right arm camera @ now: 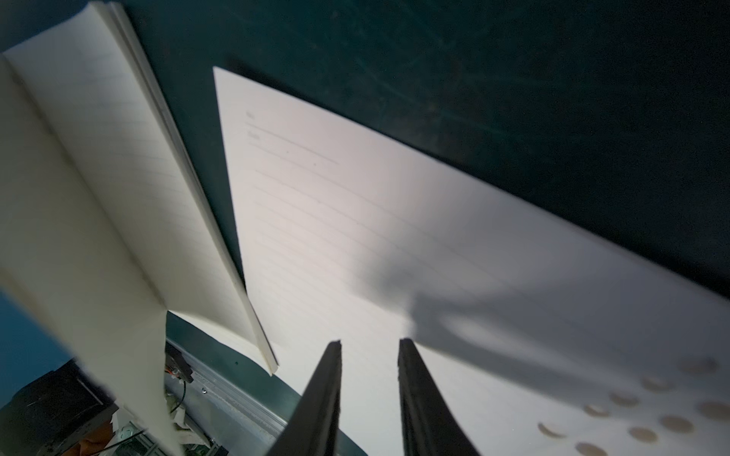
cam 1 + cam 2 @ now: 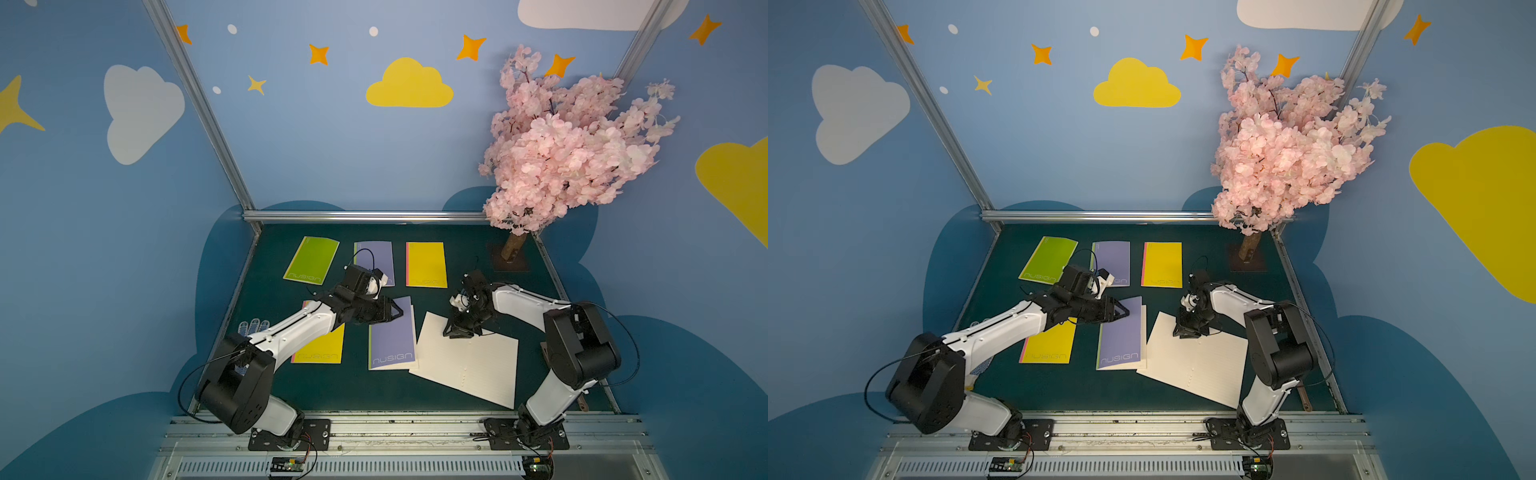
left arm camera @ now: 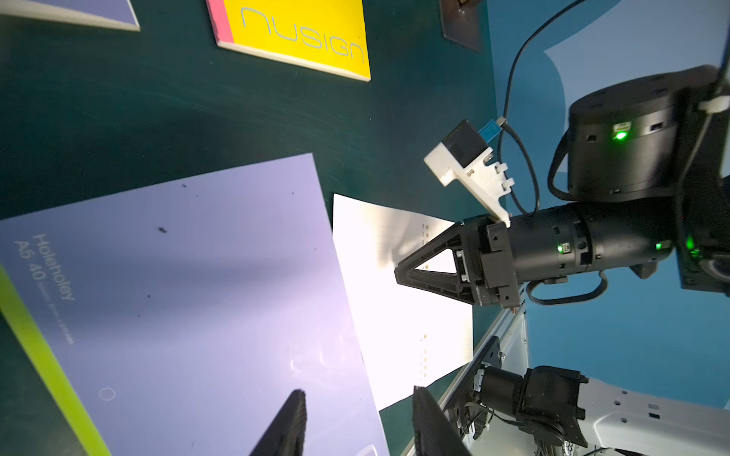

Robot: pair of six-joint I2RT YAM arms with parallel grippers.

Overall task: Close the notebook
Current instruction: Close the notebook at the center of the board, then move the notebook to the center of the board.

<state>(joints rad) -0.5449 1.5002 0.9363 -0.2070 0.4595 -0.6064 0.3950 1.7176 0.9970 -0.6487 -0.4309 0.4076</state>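
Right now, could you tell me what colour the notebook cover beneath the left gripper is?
Lavender cover, lime-green spine strip; left wrist view.

Dark green table (image 2: 374,395); notebooks (image 2: 426,264) atop

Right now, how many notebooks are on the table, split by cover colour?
Yellow notebooks: 2
Purple notebooks: 2
Green notebook: 1
Open notebook, white pages up, cover colour hidden: 1
Total: 6
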